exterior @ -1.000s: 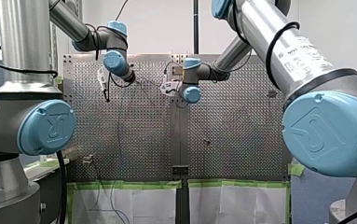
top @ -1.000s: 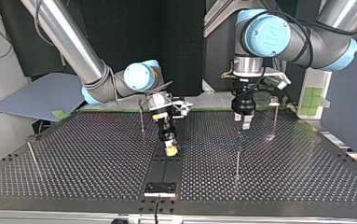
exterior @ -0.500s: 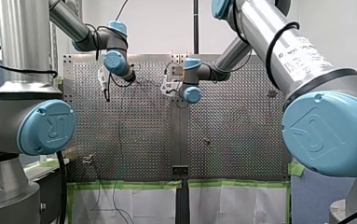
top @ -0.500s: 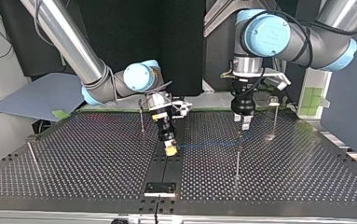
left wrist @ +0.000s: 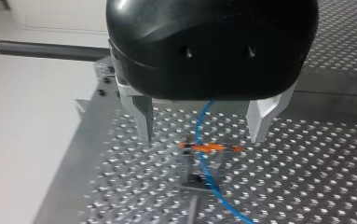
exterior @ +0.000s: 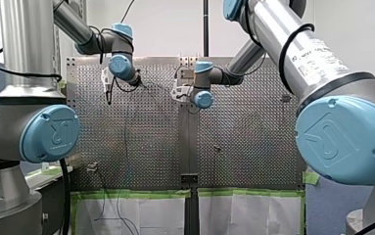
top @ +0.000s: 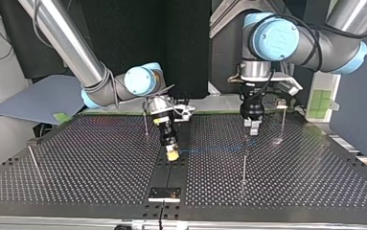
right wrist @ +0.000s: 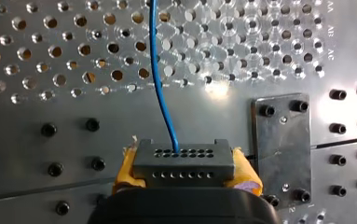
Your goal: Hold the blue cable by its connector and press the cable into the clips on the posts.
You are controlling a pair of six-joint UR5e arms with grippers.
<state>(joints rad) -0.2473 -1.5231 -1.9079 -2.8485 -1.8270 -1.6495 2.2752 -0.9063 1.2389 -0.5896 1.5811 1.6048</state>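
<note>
Gripping the connector [right wrist: 181,161]: my right jaws, closed on it, yellow pads [right wrist: 126,170] pressed to both its sides. Dark grey block w/ two rows of small holes, facing ahead of the wrist.

Item: blue cable [right wrist: 160,79]. Leaves the connector's face and runs ahead over the perforated counter [top: 75,163]. In top view it is a thin line from the yellow pads across to the post [top: 244,163] under my left arm [top: 272,36]. In left wrist view it passes between the fingers [left wrist: 144,116] and across an orange clip [left wrist: 209,148]. Seated or just lying over it: can't tell.

Item: my right arm [top: 138,81]. Enters top view at upper left, bends at the blue joint, wrist angled down & fwd. Jaws tilted, tips low over the counter's dark centre strip [top: 169,177].

Item: my left arm. Enters top view at upper right, wrist pointing straight down. My left jaws hang vertical above the post, spread wide, holding nothing. One finger stands either side of cable & clip, clear of both.

Item: other posts, upright. One [top: 145,122] just beside my right wrist, one [top: 32,160] near the counter's left edge in top view, one [top: 282,117] beside my left arm.

Item: black bolted plate [right wrist: 281,144]. Flat on the counter, beside the connector.
</note>
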